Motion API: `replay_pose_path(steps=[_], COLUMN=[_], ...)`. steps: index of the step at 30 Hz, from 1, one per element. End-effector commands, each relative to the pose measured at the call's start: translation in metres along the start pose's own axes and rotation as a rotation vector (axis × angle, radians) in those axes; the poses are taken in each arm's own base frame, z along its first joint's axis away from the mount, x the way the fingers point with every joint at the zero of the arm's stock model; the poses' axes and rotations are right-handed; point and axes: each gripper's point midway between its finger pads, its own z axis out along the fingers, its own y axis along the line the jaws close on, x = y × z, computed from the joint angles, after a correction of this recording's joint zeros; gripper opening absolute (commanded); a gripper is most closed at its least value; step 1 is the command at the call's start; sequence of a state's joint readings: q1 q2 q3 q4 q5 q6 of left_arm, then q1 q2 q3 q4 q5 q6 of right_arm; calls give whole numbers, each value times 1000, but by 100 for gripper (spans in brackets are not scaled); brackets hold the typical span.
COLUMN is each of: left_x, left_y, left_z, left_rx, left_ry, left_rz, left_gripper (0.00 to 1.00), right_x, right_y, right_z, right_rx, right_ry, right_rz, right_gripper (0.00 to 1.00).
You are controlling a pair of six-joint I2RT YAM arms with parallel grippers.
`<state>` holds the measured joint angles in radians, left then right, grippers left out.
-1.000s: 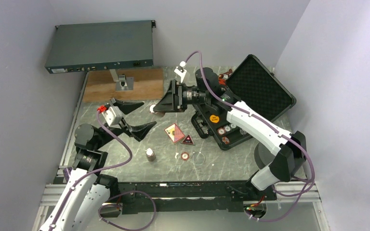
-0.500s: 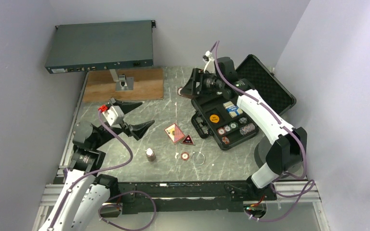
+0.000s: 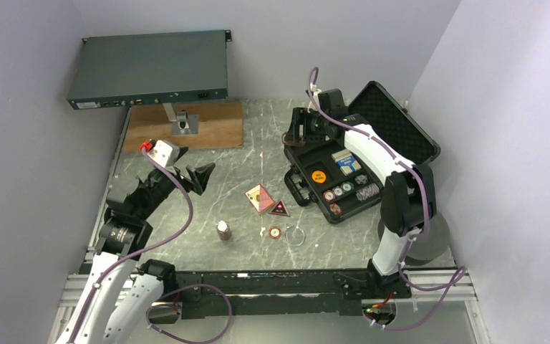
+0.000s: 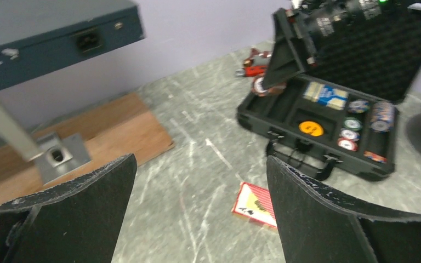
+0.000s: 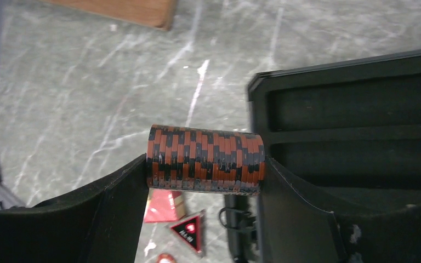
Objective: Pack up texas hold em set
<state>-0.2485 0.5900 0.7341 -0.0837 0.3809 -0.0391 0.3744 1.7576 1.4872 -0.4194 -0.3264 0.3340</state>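
The black briefcase [image 3: 308, 188] lies open at the right, its lid [image 3: 394, 129] leaning back. Its foam slots hold a card deck [image 3: 345, 160] and chips [image 4: 381, 112]. My right gripper [image 3: 291, 136] hangs over the case's far left corner, shut on a sideways stack of red-black chips [image 5: 205, 160]. On the table lie another card deck [image 3: 259, 197], the red-black triangle piece [image 3: 279, 209], a short chip stack [image 3: 223, 230] and a single chip [image 3: 276, 232]. My left gripper [image 3: 192, 175] is open and empty, above bare table left of the deck [image 4: 255, 204].
A grey-blue rack box [image 3: 150, 68] stands raised at the back left, over a wooden board [image 3: 208, 129] with a metal bracket [image 3: 183, 122]. A red-handled wrench [image 4: 255, 57] lies behind the case. A clear ring [image 3: 296, 235] lies beside the single chip.
My right gripper has travelled right from the table's middle to the case's far left corner. The left gripper has turned and shifted slightly, still open.
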Motion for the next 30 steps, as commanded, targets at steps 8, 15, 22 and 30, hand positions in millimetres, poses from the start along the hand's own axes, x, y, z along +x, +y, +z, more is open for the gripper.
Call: replay_pose_path(steps=[8,15,22,30], left_x=[10,16,19,20], left_y=[54,55,56,55], left_z=[-30,-29,-28,-27], left_rx=[-344,-345,-353,-343], left_ry=[39,71,85,85], left_rz=[77,63,51,59], left_gripper=[94,92,91,91], right_x=[-47,-40,-46,-48], right_y=[-60,-74,-83,-104], right_z=[15,32,42,54], right_rx=[135,145,159,223], right_ry=[-111,-85,-117,-134], right_rz=[-92,-113,-151,-257], right_gripper=[0,0,0,0])
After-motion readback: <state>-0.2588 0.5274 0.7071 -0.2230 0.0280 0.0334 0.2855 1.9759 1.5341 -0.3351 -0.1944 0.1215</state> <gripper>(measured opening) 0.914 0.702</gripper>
